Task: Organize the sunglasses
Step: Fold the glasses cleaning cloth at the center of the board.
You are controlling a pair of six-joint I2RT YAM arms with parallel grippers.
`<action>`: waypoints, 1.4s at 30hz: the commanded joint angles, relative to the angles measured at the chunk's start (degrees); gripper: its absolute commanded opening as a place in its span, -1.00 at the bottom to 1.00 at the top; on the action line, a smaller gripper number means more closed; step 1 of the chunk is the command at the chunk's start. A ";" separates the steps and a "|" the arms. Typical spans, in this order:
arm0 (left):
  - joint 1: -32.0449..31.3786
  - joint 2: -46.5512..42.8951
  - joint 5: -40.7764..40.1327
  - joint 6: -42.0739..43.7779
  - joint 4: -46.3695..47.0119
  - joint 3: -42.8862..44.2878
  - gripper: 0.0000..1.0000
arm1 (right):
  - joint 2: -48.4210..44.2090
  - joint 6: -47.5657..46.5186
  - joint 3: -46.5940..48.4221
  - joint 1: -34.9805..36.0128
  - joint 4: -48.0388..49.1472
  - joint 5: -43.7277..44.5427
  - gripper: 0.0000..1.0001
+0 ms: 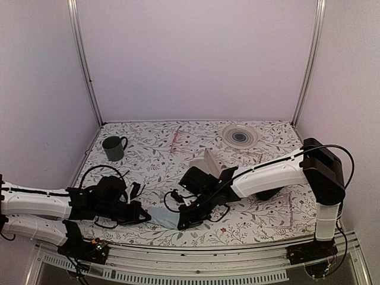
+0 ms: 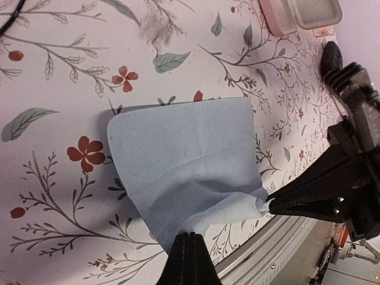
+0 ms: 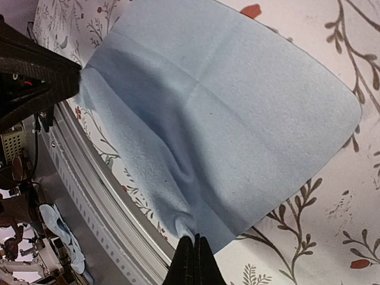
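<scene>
Evidently the step in hand was handling of the light blue cleaning cloth (image 2: 184, 166), judged a preparatory stage of organizing the sunglasses.

1. Grip state. The left gripper (image 2: 189, 261) was at the bottom centre of the left wrist view. Its fingers were pressed together on the near edge of the cloth. The right gripper (image 3: 195, 261) was at the bottom centre of the right wrist view, clamped in the same way on a neighbouring corner. Each wrist view also showed the other gripper pinching its own corner at the frame's side.

2. Cloth state. The far part lay flat on the table (image 1: 148, 148). The near part was lifted and creased between the two pinch points, close to the table's front rail at the bottom of the top view.

3. Sunglasses. Neither wrist view showed them. In the top view, thin dark shapes lay among the arm cables at lower centre, and the sunglasses could not be told from those cables.

4. Recommended procedure, as a judgement. Both grippers should move together and at equal height so the cloth stays taut without tearing loose. The held edge should travel toward the upper part of the frame, away from the rail. Neither grip should be released until the cloth lies flat.
</scene>
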 commanded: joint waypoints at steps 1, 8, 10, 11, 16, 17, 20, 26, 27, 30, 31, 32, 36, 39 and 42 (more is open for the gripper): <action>-0.76 0.58 -2.55 -1.63 -0.54 0.07 -1.00 | -0.10 2.58 -1.06 0.00 0.53 1.95 -1.00; -0.67 4.23 -5.88 -1.00 -4.42 2.50 -1.00 | 0.41 4.36 -0.37 -0.36 0.44 4.21 -1.00; -0.67 4.55 -6.60 -0.94 -4.54 2.87 -1.00 | 0.65 4.73 -0.10 -0.65 0.52 4.45 -1.00; -0.67 4.70 -6.96 -0.98 -4.57 3.09 -1.00 | 0.76 4.82 0.22 -0.76 0.45 4.58 -1.00; -0.36 5.82 -7.97 -0.52 -4.98 4.10 -1.00 | 1.31 4.58 1.64 -1.42 0.35 5.05 -1.00; -0.28 6.20 -8.01 -0.37 -4.93 4.34 -1.00 | 1.39 4.54 1.82 -1.57 0.35 5.32 -1.00; 0.05 7.43 -8.25 0.11 -4.83 4.86 -1.00 | 1.65 4.63 2.01 -2.08 0.17 6.32 -1.00; 0.69 9.29 -9.32 0.80 -5.41 6.28 -1.00 | 1.85 4.67 2.31 -2.96 -0.09 7.73 -1.00; 0.86 9.52 -9.46 0.90 -5.49 6.49 -1.00 | 1.85 4.67 2.37 -3.12 -0.09 7.91 -1.00; 1.23 10.09 -9.68 1.28 -5.56 6.84 -1.00 | 2.01 4.46 2.63 -3.48 -0.13 8.16 -1.00; 1.32 10.31 -9.61 1.38 -5.53 6.93 -1.00 | 2.22 4.42 2.90 -3.56 -0.22 8.17 -1.00; 1.43 10.49 -9.73 1.49 -5.63 7.01 -1.00 | 2.29 4.34 3.17 -3.63 -0.30 8.17 -1.00; 1.57 10.91 -10.04 1.40 -6.13 7.12 -1.00 | 3.19 3.82 3.93 -3.76 -0.52 8.08 -1.00; 1.70 11.08 -10.32 1.31 -6.09 7.00 -1.00 | 3.76 3.64 4.37 -3.82 -0.79 8.08 -1.00; 1.68 11.39 -10.53 1.43 -5.59 6.83 -1.00 | 4.12 3.61 4.46 -3.93 -0.79 8.38 -1.00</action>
